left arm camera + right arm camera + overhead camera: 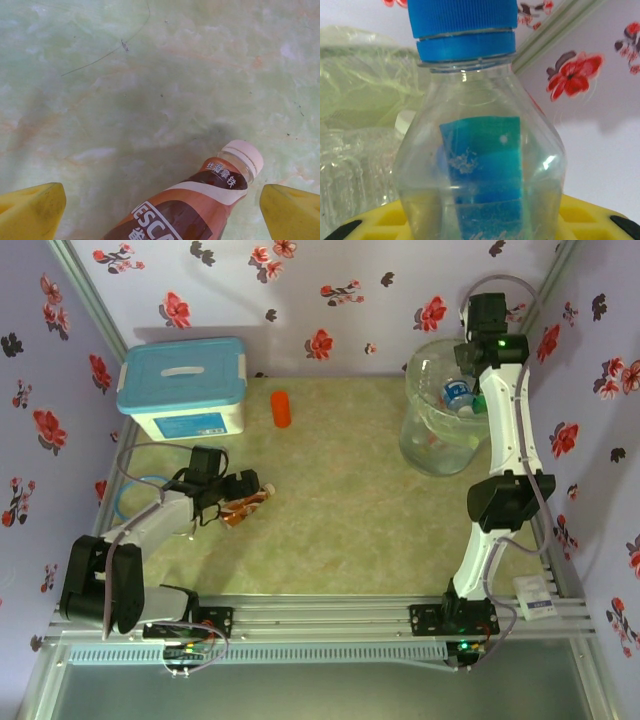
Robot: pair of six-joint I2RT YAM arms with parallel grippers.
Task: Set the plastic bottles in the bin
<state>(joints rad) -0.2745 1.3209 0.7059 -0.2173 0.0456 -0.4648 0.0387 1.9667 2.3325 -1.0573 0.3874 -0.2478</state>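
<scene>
A: Item one, left gripper (pixel 161 216)?
B: Jaws stood wide apart, flanking a brown bottle (pixel 197 202) lying on the table (pixel 350 505); nothing gripped.
A: Item two, right gripper (pixel 472 400)?
B: Was clamped on a blue-capped bottle (pixel 480 150), held over the bin (pixel 425 448).

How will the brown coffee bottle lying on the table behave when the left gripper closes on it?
The brown bottle lies on its side and is round, so it may roll if one yellow finger touches first. Its sleeve looks glossy, so it could slip in a weak grip. The clear neck suggests little liquid, so probably light.
</scene>
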